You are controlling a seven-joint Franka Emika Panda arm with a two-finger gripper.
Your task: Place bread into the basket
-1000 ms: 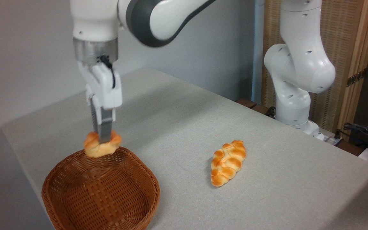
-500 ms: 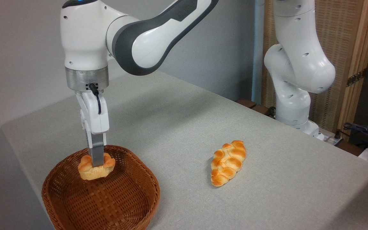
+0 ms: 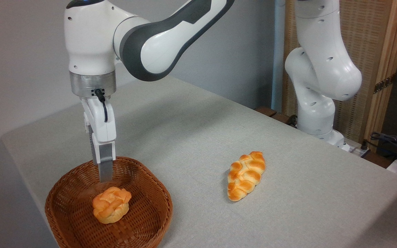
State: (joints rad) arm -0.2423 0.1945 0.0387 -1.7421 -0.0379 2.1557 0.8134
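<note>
The bread [image 3: 111, 204], a small round golden bun with a knotted top, lies upright on the floor of the reddish-brown wicker basket [image 3: 157, 193] at the table's front left. My gripper [image 3: 105, 178] hangs straight down just above the bun, its tips inside the basket's back half and clear of the bread. I see the fingers [image 3: 105, 168] edge-on, one behind the other, with nothing held between them.
A longer braided oval loaf [image 3: 246, 175] lies on the grey table [image 3: 198, 137] to the right of the basket. The arm's white base [image 3: 317, 113] stands at the back right, with cables [image 3: 391, 141] beside it. The table's left edge runs close to the basket.
The gripper came down over the basket with the bun, then let it go. The bun dropped onto the basket floor, and the gripper stays just above it.
</note>
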